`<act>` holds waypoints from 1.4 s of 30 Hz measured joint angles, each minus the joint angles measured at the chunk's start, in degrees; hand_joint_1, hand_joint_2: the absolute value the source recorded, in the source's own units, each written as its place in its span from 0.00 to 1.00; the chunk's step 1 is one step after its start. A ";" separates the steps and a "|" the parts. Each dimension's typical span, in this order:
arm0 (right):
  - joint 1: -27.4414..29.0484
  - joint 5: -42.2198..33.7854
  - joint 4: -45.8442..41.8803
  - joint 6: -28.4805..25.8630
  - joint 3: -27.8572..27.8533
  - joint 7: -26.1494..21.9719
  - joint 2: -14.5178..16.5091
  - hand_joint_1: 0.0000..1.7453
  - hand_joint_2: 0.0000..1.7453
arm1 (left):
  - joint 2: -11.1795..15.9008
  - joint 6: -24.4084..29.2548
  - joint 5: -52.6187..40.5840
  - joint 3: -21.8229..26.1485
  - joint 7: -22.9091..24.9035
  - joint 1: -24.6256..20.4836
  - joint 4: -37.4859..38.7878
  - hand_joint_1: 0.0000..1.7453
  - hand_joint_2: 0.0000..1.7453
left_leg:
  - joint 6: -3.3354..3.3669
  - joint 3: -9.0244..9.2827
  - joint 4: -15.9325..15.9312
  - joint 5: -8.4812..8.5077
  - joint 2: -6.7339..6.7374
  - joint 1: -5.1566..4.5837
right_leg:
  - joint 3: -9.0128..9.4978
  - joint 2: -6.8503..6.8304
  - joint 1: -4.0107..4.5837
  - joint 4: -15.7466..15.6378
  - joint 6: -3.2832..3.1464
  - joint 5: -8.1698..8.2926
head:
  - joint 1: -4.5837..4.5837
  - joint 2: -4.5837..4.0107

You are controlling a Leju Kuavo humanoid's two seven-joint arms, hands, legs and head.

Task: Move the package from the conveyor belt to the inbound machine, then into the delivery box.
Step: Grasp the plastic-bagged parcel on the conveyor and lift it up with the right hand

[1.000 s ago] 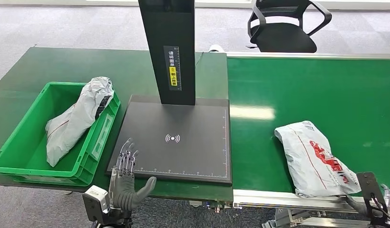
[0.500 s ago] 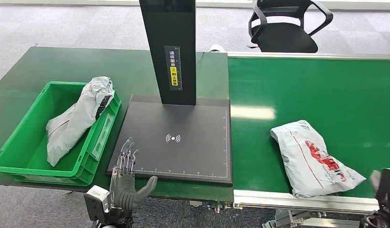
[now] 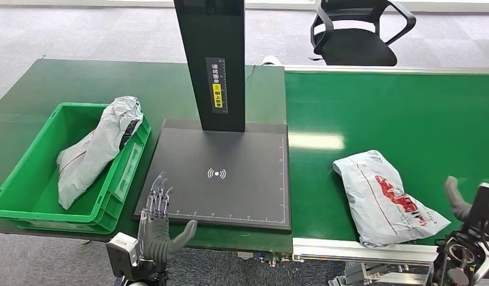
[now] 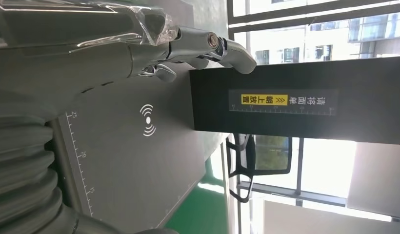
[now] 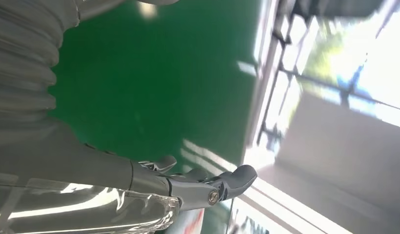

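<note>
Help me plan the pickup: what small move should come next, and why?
Probably bring the right hand in toward the package on the conveyor belt and close on its near edge. The hand is open beside the package, not touching it, and the inbound machine pad is bare.

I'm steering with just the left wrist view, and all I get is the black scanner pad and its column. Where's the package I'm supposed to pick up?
Observer: The white package with red print lies flat on the green conveyor belt, right of the scanner pad, near the belt's front edge.
Operator: Is the right hand on it?
Observer: No. The right hand is just beyond the package's right end, fingers apart, holding nothing.
Operator: And the delivery box?
Observer: The green crate sits left of the pad, with a grey package leaning inside it.
</note>
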 joint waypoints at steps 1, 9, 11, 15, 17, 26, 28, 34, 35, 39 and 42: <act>-0.35 1.99 1.36 1.88 1.22 1.26 -0.53 0.00 1.00 | 0.04 -0.25 0.05 0.01 -0.19 -0.14 0.20 0.00 1.00 | 0.00 0.00 0.00 0.00 -0.01 0.00 | 0.00 -0.01 0.00 0.00 0.00 0.00 | 0.01 0.00; -4.11 16.80 15.72 12.92 10.57 9.28 -4.42 0.00 1.00 | 0.17 -2.63 0.07 0.28 -0.44 -1.78 1.80 0.00 1.00 | 0.00 -0.01 0.00 0.01 -0.08 0.02 | 0.00 -0.06 0.01 0.00 0.00 0.00 | 0.01 0.00; -4.30 18.72 18.37 15.18 12.41 10.11 -4.89 0.00 1.00 | 0.22 -2.94 0.03 0.40 -0.42 -2.25 2.23 0.00 1.00 | 0.00 -0.04 0.00 0.01 -0.09 0.02 | -0.02 -0.07 0.01 0.00 0.00 0.00 | 0.01 0.00; -4.34 21.74 22.28 17.90 15.04 13.02 -5.56 0.00 1.00 | 0.23 -3.35 0.03 0.54 -0.32 -2.73 2.81 0.00 1.00 | 0.00 -0.07 0.00 0.01 -0.08 0.01 | -0.06 -0.07 0.01 0.00 0.00 0.00 | 0.01 0.00; -4.36 22.96 23.69 19.47 15.86 14.73 -5.97 0.00 1.00 | 0.23 -3.65 0.03 0.55 -0.16 -2.83 2.99 0.00 1.00 | 0.00 -0.06 0.01 0.01 -0.08 0.01 | -0.07 -0.07 0.01 0.00 0.00 -0.01 | 0.01 0.00; -5.88 26.17 27.35 22.08 18.30 18.70 -7.15 1.00 1.00 | 0.25 -4.23 0.03 0.55 0.64 -3.40 3.82 0.00 1.00 | 0.01 0.20 0.01 0.00 -0.07 0.01 | 0.18 -0.07 0.01 -0.03 0.00 -0.01 | 0.01 0.00; -6.01 26.21 27.54 21.81 18.49 18.03 -7.12 1.00 1.00 | 0.26 -4.25 0.03 0.55 0.64 -3.40 3.82 0.00 1.00 | 0.01 0.22 0.01 0.00 -0.07 0.01 | 0.23 -0.07 0.01 -0.03 0.01 -0.01 | 0.01 0.00; -6.07 25.12 27.62 18.14 18.56 13.29 -6.55 1.00 1.00 | 0.27 -4.29 0.03 0.62 0.64 -3.31 3.82 0.00 1.00 | 0.02 0.21 0.02 0.01 -0.06 0.00 | 0.25 -0.06 0.00 -0.02 0.05 0.04 | 0.02 0.00; -6.08 24.62 27.58 17.34 18.51 12.24 -6.36 1.00 1.00 | 0.27 -4.32 0.03 0.66 0.64 -3.27 3.81 0.00 1.00 | 0.02 0.21 0.02 0.02 -0.06 0.00 | 0.24 -0.06 0.00 -0.02 0.05 0.04 | 0.02 0.00; -5.89 22.10 26.83 13.97 17.89 7.49 -5.21 1.00 1.00 | 0.25 -4.40 -0.06 0.84 0.64 -2.98 3.77 0.00 1.00 | 0.02 0.10 0.01 0.02 -0.06 0.01 | 0.12 -0.06 0.01 0.00 0.05 0.04 | 0.01 0.00; -5.42 18.62 24.76 10.35 16.70 2.12 -3.63 1.00 1.00 | 0.22 -4.22 -0.41 0.93 0.64 -2.52 3.52 0.00 1.00 | 0.01 -0.03 0.01 0.02 -0.06 0.02 | 0.01 -0.06 0.02 0.02 0.05 0.04 | 0.01 0.00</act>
